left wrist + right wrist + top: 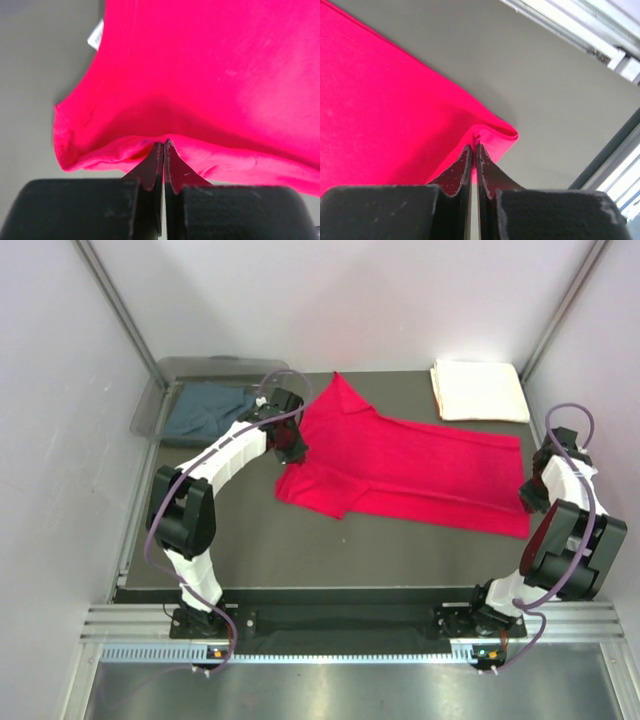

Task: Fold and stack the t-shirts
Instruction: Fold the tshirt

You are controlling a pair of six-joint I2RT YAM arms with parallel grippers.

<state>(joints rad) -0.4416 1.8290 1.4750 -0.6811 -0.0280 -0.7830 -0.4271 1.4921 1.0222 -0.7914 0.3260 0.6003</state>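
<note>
Three shirts are sitting in this cell, and only one is being worked. The red shirt [410, 465] is lying spread across the middle of the table [300, 550], running from its collar end, toward the far left corner, to its hem by the right edge. The cream-white shirt [478, 390] is resting folded at the far right corner. The blue-grey shirt [205, 410] is lying in the clear bin [148, 415] at the far left corner.

Both arms are holding the red one. The left arm [235, 455] is reaching in over the collar end, its jaws closed to a hairline on a ridge of cloth. The right arm [560, 490] is standing at the right edge, its jaws pressed together on a bit of the hem.

To my eye a lengthwise fold is being set up. Doing it well would mean raising both ends together, keeping the cloth lightly taut between them, and laying it back with the edges matched. Each pinch is taking only a thin bite, so hard pulling would be risking a slip.

From overhead I am getting the whole layout and both sleeves, but the wrists are hiding the jaws. The left wrist view is showing the bite, plus a white label [96, 36] by the neckline. The right wrist view is showing the hem curling over at the tips, and the metal frame [580, 35] past the table.
</note>
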